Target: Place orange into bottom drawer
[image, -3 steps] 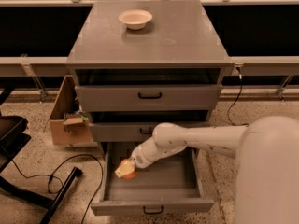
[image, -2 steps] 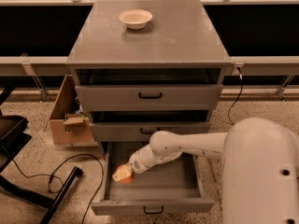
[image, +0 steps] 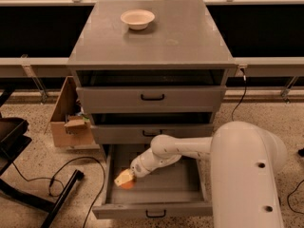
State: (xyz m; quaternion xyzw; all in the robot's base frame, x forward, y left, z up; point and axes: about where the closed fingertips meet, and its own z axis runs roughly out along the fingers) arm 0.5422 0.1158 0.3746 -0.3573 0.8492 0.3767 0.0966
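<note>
Here the gripper [image: 123, 178] is coming down above the bottom drawer [image: 164, 193], at its left front, touching the orange [image: 127, 185]; whether it grips, I cannot tell. The orange is likely light, firm, smooth and roll-prone, best held across its middle.

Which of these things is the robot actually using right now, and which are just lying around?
In use: the orange, at the gripper, above the open bottom drawer.
Lying about: the cream bowl on the cabinet top; the cardboard box on the floor.
</note>
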